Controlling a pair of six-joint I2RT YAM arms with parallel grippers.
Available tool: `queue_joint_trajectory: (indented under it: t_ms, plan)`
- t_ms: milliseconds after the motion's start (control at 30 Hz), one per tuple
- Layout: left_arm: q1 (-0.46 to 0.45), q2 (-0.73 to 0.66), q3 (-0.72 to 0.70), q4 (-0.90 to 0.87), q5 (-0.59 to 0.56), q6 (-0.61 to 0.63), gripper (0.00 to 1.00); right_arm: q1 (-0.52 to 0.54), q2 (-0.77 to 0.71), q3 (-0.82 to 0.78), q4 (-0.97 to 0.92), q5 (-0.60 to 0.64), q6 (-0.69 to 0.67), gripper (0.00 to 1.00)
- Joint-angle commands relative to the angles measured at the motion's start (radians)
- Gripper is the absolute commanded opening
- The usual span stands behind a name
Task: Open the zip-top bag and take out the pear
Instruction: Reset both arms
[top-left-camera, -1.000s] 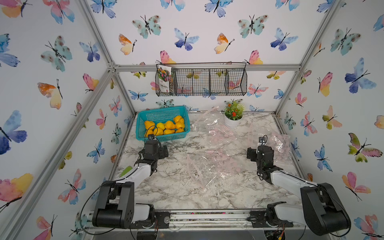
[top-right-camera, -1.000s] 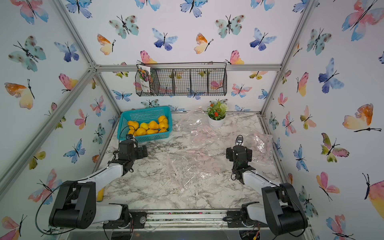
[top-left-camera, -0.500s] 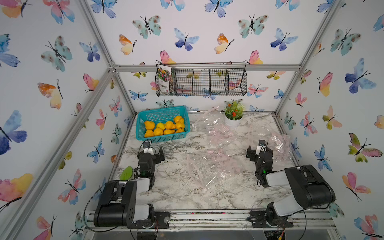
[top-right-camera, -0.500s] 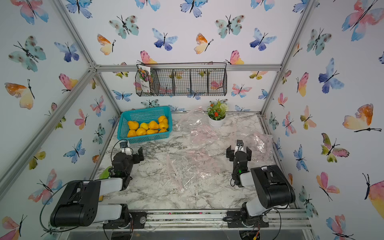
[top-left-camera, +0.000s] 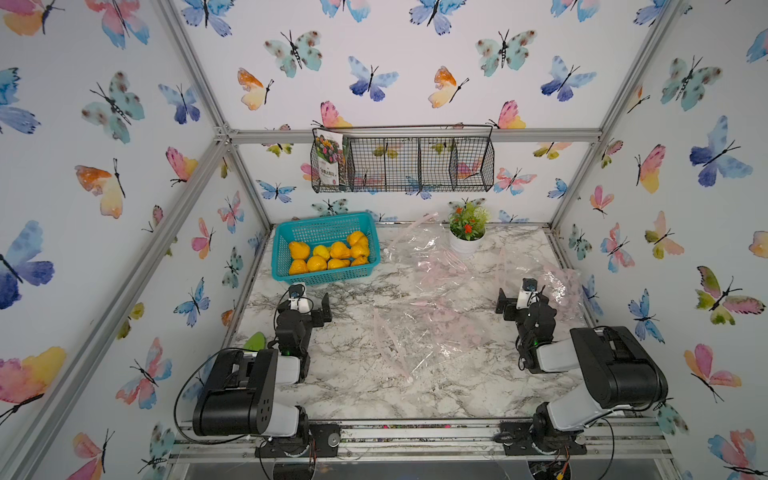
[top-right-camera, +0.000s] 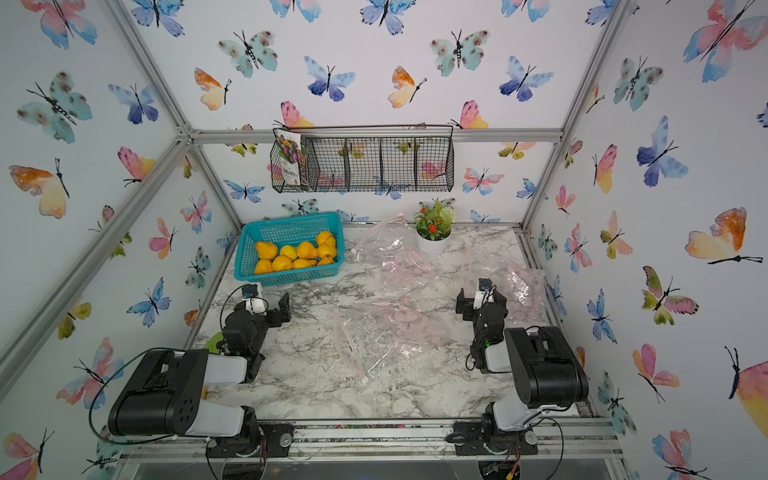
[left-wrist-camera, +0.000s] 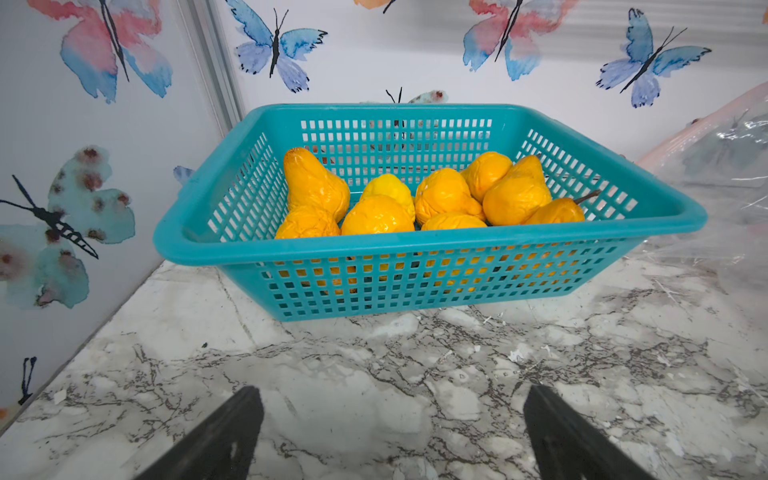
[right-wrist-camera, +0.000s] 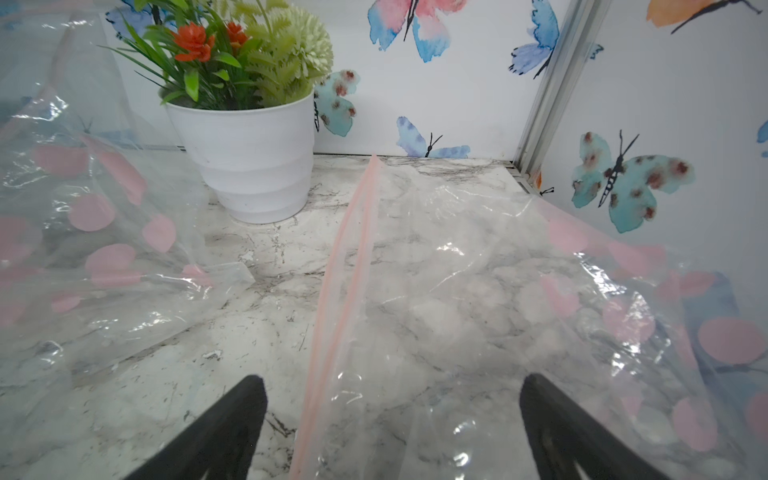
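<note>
On the marble-patterned tabletop (top-left-camera: 436, 395), the left gripper (left-wrist-camera: 390, 397) and right gripper (right-wrist-camera: 392, 384) both sit released, jaws wide, holding nothing. Crumpled clear zip-top bags (top-left-camera: 415, 336) with pink dots sprawl across the middle and right. Farther back, yellow pears (top-left-camera: 328, 253) fill a teal basket (top-left-camera: 324, 218), with a white plant pot (top-left-camera: 465, 247) to its right. Butterfly-papered walls (top-left-camera: 374, 62) carry a wire rack (top-left-camera: 415, 166) holding a flower packet (top-left-camera: 329, 162), its print unreadable.

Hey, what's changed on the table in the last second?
The left gripper pulled back from the basket; the right gripper pulled back likewise. Both stayed open, holding nothing. The basket, pears, bags and plant pot did not move.
</note>
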Motion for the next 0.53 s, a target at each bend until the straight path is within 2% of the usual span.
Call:
queue_joint_trajectory:
  t_ms: [0, 67, 167, 500]
  plan:
    - [-0.003, -0.017, 0.007, -0.005, 0.012, 0.012, 0.99, -0.002, -0.007, -0.014, 0.030, -0.026, 0.006, 0.98]
    - [-0.003, -0.017, 0.007, -0.006, 0.012, 0.012, 0.99, -0.002, -0.019, 0.009, -0.044, -0.033, 0.013, 0.98]
    - [-0.002, -0.017, 0.007, -0.006, 0.011, 0.011, 0.99, -0.002, -0.001, -0.006, 0.022, -0.033, 0.008, 0.98]
    - [-0.003, -0.013, 0.010, -0.009, 0.011, 0.009, 0.99, -0.002, -0.009, -0.001, -0.006, -0.032, 0.010, 0.98]
